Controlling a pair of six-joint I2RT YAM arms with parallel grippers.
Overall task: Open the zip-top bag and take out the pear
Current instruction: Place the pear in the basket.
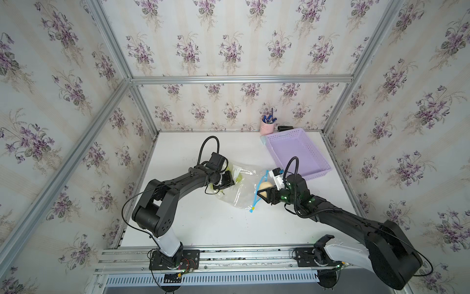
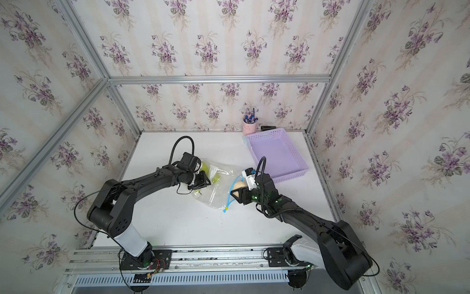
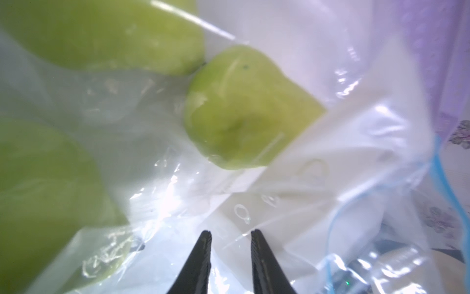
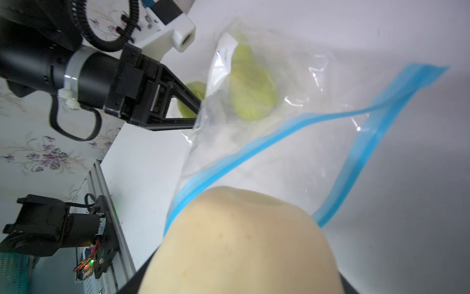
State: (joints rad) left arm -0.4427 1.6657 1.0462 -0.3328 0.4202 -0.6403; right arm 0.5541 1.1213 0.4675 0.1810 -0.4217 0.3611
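The clear zip-top bag lies mid-table, its light-blue zip strip parted and facing the right arm. My right gripper is shut on a pale yellow pear just at the bag's mouth. Green fruits lie inside the bag at its far end. My left gripper is at that closed end, low against the film. Its jaws stand a little apart, and nothing shows pinched between them.
A lilac perforated basket stands at the back right, close behind the right wrist. A pink cup of pens and a small black object sit by the back wall. Aluminium frame rails border the white table.
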